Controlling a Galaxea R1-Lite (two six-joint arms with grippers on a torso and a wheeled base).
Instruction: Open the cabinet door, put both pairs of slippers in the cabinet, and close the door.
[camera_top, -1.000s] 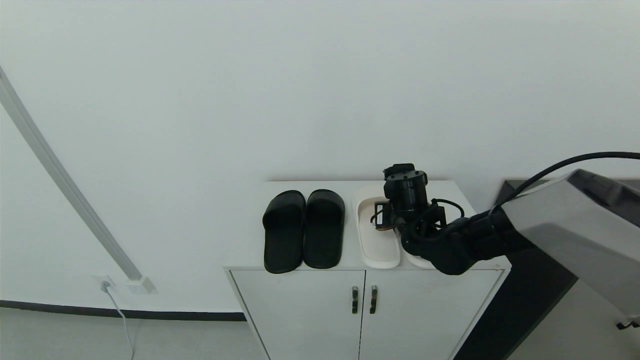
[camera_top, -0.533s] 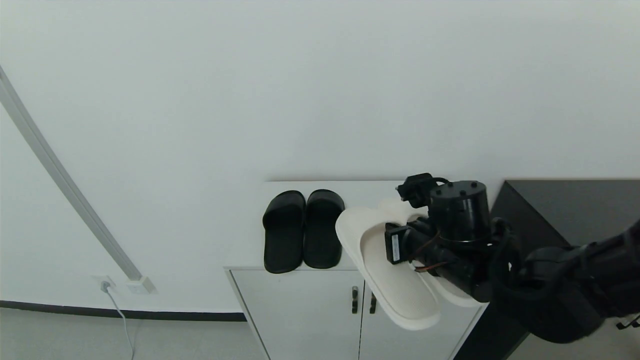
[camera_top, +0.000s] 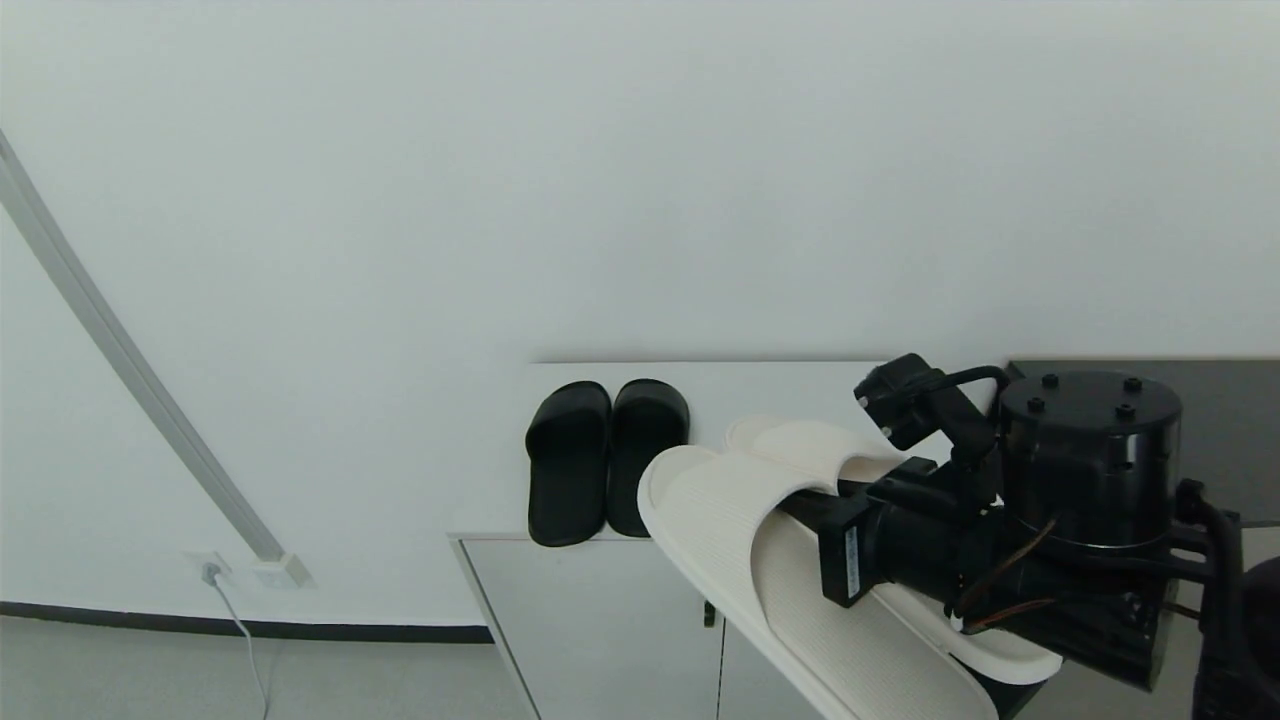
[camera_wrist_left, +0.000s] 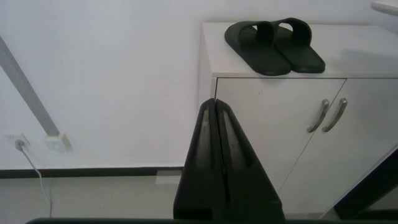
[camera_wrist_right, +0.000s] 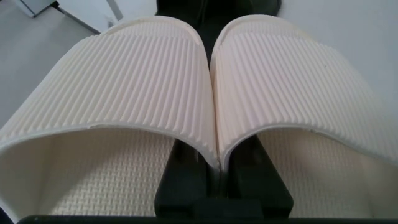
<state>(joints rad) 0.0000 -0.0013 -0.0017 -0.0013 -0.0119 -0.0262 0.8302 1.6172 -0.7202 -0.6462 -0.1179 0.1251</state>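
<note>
The white slippers (camera_top: 720, 500) have come up off the cabinet (camera_top: 590, 620) top and swung out toward me in the right gripper (camera_top: 810, 510) — the black slippers (camera_top: 607, 460) stay put on top, side by side.

The right fingers (camera_wrist_right: 186, 174) are pinched on the two inner strap walls, holding both white slippers as one. Their long axes run side by side from the fingers out toward the cabinet front. Both doors (camera_wrist_left: 280, 124) look shut, and the two upright handles (camera_wrist_left: 329, 115) sit together at the middle seam. The left gripper (camera_wrist_left: 215, 106) hangs low in front of the cabinet with its fingers pressed together and nothing between them. I judge it the arm to take a handle — the right one is loaded, and its slippers hang across the doors from where I look.
</note>
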